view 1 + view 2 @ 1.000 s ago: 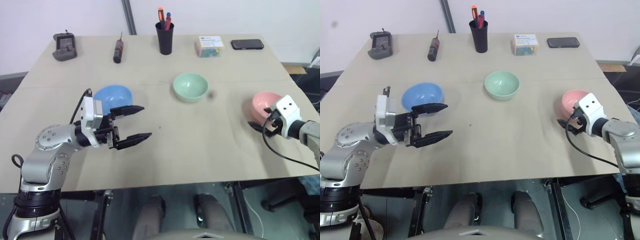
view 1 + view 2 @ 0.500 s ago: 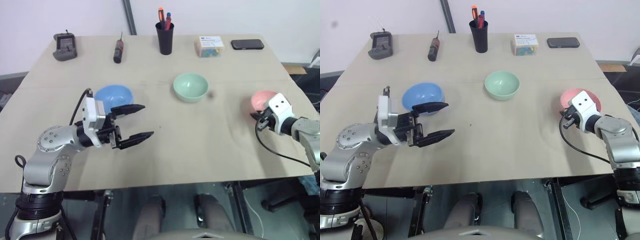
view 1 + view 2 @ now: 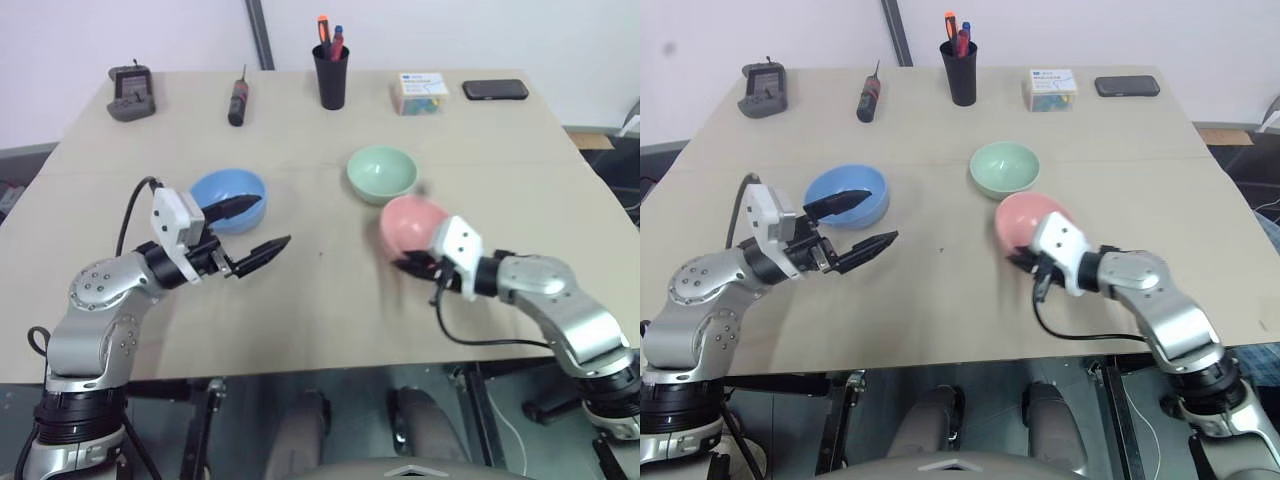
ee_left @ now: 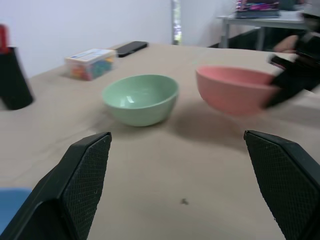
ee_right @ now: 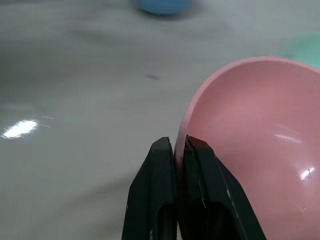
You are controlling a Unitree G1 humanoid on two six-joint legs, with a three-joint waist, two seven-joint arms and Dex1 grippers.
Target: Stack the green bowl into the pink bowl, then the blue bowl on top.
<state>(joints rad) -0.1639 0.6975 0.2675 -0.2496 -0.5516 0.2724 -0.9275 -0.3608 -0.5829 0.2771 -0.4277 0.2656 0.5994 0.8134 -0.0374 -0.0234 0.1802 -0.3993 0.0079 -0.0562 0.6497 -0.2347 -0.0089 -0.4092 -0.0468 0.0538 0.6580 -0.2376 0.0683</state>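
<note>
Pink bowl (image 3: 412, 224) carried from table's right edge toward centre, now just in front of green bowl (image 3: 381, 173), rim pinched between closed fingers of right gripper (image 5: 175, 150). Left gripper (image 3: 252, 229) shifted slightly, jaws spread wide, empty, one finger over rim of blue bowl (image 3: 222, 189). Green bowl, blue bowl sit on table (image 3: 330, 300), well apart.
</note>
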